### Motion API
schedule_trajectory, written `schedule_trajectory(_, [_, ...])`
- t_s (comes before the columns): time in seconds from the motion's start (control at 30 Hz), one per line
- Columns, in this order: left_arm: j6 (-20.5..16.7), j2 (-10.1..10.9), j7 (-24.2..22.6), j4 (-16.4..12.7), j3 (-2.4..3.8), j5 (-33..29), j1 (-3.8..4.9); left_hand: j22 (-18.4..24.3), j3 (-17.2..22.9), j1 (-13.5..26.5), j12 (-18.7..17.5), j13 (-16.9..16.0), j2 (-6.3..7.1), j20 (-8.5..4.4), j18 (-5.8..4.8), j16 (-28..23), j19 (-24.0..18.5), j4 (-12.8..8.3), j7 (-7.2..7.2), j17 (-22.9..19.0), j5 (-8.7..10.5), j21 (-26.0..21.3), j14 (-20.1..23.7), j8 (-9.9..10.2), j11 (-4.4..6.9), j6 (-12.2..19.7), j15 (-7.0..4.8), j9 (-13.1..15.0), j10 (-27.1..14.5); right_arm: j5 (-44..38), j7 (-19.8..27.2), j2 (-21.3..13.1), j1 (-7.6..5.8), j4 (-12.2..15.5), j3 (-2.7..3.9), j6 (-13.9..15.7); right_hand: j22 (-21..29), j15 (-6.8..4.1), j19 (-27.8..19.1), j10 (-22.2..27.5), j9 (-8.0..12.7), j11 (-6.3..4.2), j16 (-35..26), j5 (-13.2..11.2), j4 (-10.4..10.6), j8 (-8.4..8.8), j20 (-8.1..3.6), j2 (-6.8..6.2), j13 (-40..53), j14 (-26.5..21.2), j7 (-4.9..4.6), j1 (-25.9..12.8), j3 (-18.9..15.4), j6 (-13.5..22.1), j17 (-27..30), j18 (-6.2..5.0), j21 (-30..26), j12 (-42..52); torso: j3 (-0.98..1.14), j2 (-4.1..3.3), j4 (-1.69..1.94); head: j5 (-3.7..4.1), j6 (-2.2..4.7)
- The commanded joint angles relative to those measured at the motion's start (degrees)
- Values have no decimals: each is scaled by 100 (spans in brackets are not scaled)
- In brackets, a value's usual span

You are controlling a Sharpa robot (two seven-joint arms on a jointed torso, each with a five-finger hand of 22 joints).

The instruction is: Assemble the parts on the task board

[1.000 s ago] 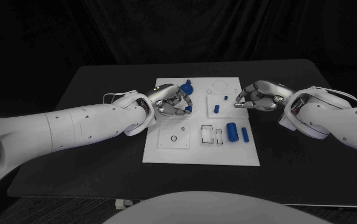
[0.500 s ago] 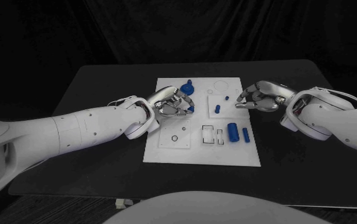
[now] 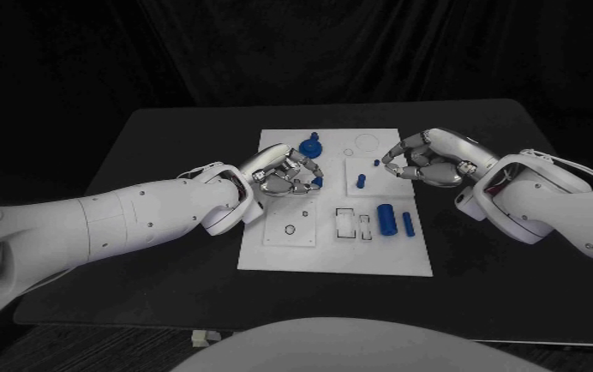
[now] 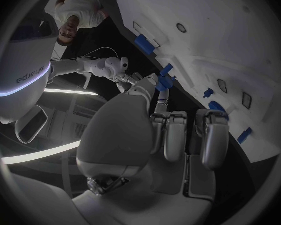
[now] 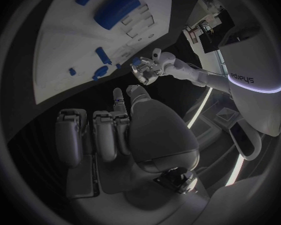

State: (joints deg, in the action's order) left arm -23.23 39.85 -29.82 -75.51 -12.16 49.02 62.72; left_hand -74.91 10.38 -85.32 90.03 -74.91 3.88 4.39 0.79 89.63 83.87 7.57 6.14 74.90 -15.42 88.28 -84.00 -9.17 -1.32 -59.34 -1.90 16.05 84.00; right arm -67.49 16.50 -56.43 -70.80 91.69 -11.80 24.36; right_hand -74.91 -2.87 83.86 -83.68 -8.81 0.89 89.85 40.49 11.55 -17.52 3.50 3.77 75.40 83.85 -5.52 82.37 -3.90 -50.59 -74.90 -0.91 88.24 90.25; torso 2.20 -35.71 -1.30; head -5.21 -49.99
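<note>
The white task board (image 3: 324, 252) lies mid-table. My left hand (image 3: 287, 171) hovers over its left half and pinches a small blue part (image 3: 316, 181) at its fingertips; the part (image 4: 165, 78) juts out past the thumb in the left wrist view. My right hand (image 3: 427, 159) sits at the board's right edge, fingers curled in, nothing visible in them (image 5: 109, 130). On the board are a blue knob (image 3: 310, 143), a short peg (image 3: 360, 180), a fat cylinder (image 3: 386, 219) and a slim bar (image 3: 408, 224).
Empty rectangular recesses (image 3: 344, 222) and a small ring mark (image 3: 290, 229) lie in the board's near half, and a round outline (image 3: 366, 141) at its far side. Black table (image 3: 161, 278) surrounds the board, dark curtain behind.
My right hand has moved left and slightly away from me, onto the board's right edge. My left hand has shifted a little with the blue part still pinched.
</note>
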Motion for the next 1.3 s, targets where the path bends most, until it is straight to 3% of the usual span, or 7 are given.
schedule_trajectory(0.03, [-81, 2, -375, -46, 5, -273, -8, -1434, -53, 22, -3, -1509, -6, 43, -22, 37, 488, 30, -17, 1510, 34, -65, -600, 12, -24, -16, 53, -18, 600, -246, 626, 80, -8, 111, 5, 689, -1456, -46, 538, -632, -5, -69, 15, -78, -27, -14, -47, 119, 1460, 615, 18, 240, 104, -182, -1510, 51, 39, -25, 3, 1, 0, -8, -1])
schedule_trajectory(0.47, [-113, 46, -507, -133, 5, -536, -8, -1427, -55, -12, -3, -1509, -26, 48, -16, 37, 474, 32, -20, 1510, 17, -87, -600, 13, -24, -20, 55, -33, 600, -1338, -415, 629, 93, -98, 5, -144, -1475, -66, 567, -632, 149, -90, 15, -1301, -32, 515, -68, -134, 1460, 615, 2, 210, 908, -130, -1510, 65, 89, -25, -4, 13, 14, 84, -1])
schedule_trajectory(0.57, [-112, 44, -517, -155, 5, -543, -8, -1427, -55, -13, -3, -1509, -27, 48, -16, 37, 475, 32, -20, 1510, 16, -85, -600, 13, -24, -21, 55, -33, 600, -1508, -586, 740, 133, -158, 5, -304, -1472, -56, 564, -632, 147, -74, 15, -1298, -52, 522, -69, -142, 1460, 615, -20, 208, 966, -167, -1510, 63, 82, -25, -7, 23, 16, 105, -1])
schedule_trajectory(0.63, [-111, 41, -518, -163, 5, -545, -8, -1425, -57, -13, -3, -1509, -30, 48, -15, 37, 472, 35, -21, 1510, 13, -91, -600, 10, -24, -28, 55, -33, 600, -1583, -657, 805, 158, -196, 5, -371, -1470, -13, 561, -632, 147, -1, 15, -859, -164, 535, -46, -189, 1460, 615, -61, 300, 1149, -247, -1510, 62, 76, -25, -12, 28, 27, 108, -1])
schedule_trajectory(0.7, [-104, 41, -514, -171, 5, -547, -8, -1425, -57, -13, -3, -1509, -30, 48, -15, 37, 472, 35, -21, 1510, 13, -91, -600, 10, -24, -28, 55, -33, 600, -1647, -716, 875, 187, -240, 5, -422, -1463, 118, 551, -632, 155, 136, 15, -976, -197, 586, 62, -269, 1460, 615, -138, 213, 1425, -409, -1510, 57, 58, -25, -10, 25, 17, 86, -1])
schedule_trajectory(0.9, [-73, 51, -493, -186, 5, -550, -8, -1421, -58, -13, -3, -1509, -30, 48, -11, 37, 464, 36, -20, 1510, 12, -106, -600, 9, -24, -29, 55, -34, 600, -1729, -774, 1004, 238, -331, 5, -437, -1462, 134, 550, -632, 184, 151, 15, -1036, -262, 711, 106, -383, 1460, 615, -150, 83, 1698, -449, -1510, 56, 56, -25, -5, 12, 18, 100, -1])
schedule_trajectory(1.3, [20, 3, -404, -155, 5, -551, -8, -1417, -68, -5, -3, -1509, -34, 50, -9, 37, 457, 49, -16, 1510, 2, -116, -600, 15, -26, -22, 56, -42, 600, -1753, -665, 1127, 257, -365, 6, -257, -1450, -19, 534, -632, 306, -43, 15, -1112, -399, 1036, -12, -549, 1460, 615, -48, -114, 2098, -169, -1510, 46, 27, -25, -1, 14, 15, 137, -1])
